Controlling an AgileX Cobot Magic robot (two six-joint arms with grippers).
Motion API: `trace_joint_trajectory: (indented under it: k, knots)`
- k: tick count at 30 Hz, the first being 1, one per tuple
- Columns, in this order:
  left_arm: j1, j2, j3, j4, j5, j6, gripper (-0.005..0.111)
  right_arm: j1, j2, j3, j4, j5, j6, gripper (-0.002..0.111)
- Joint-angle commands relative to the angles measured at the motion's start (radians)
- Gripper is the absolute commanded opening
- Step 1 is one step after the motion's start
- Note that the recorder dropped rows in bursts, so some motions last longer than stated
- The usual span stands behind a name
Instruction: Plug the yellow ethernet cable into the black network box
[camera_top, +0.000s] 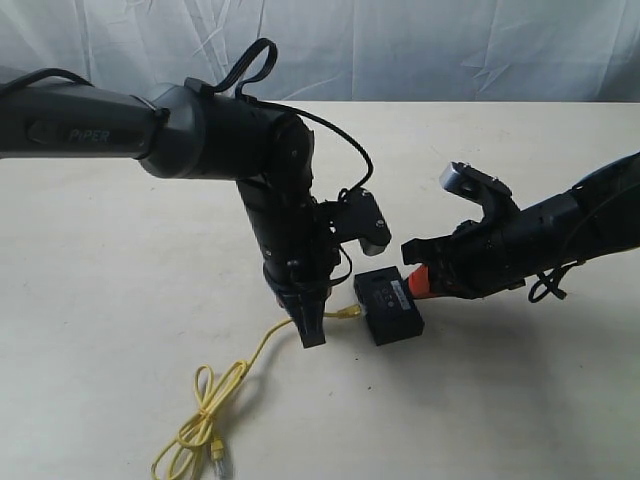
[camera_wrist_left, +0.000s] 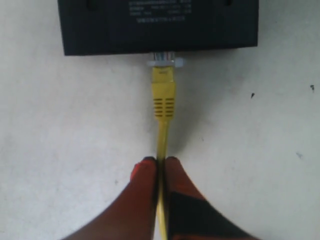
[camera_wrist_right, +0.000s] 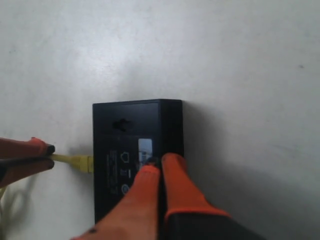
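Observation:
The black network box (camera_top: 390, 305) lies flat on the table between the two arms. My left gripper (camera_wrist_left: 161, 161) is shut on the yellow ethernet cable (camera_wrist_left: 163, 135) a short way behind its yellow boot. The clear plug (camera_wrist_left: 164, 60) meets the side of the box (camera_wrist_left: 160, 25); how deep it sits cannot be told. In the right wrist view, my right gripper (camera_wrist_right: 160, 164) is shut, its orange fingertips at the right edge of the box (camera_wrist_right: 130, 130) near the white label. The rest of the cable (camera_top: 205, 415) trails in loops to the table's front edge.
The cable's free plug (camera_top: 218, 460) lies at the front edge of the beige table (camera_top: 100, 300). A white cloth (camera_top: 420, 50) hangs behind the table. The left arm (camera_top: 280, 220) stands upright just left of the box.

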Motion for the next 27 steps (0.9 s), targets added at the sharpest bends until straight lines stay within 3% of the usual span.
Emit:
trace_joint_trajectory:
  k: [1, 15, 18, 22, 24, 27]
  knots:
    - [-0.003, -0.014, -0.004, -0.023, -0.041, 0.000, 0.000, -0.002, 0.002, -0.002, 0.005, 0.042, -0.007, -0.001]
    - [-0.003, -0.014, -0.004, -0.005, -0.037, -0.002, 0.001, -0.002, -0.023, -0.002, 0.015, 0.010, -0.007, -0.001]
    - [-0.003, -0.014, -0.004, -0.005, -0.037, -0.001, 0.010, -0.002, -0.039, -0.002, 0.004, -0.005, -0.007, -0.001]
    - [-0.003, -0.014, -0.004, 0.024, -0.039, -0.002, 0.030, -0.002, -0.043, -0.002, 0.002, -0.005, -0.007, -0.001]
    - [-0.003, -0.028, -0.004, 0.071, -0.022, -0.013, 0.031, -0.004, -0.047, -0.002, 0.000, -0.005, -0.004, -0.001]
    - [0.009, -0.117, -0.004, 0.305, 0.017, -0.273, 0.028, -0.004, -0.132, -0.002, -0.101, -0.045, 0.096, -0.001]
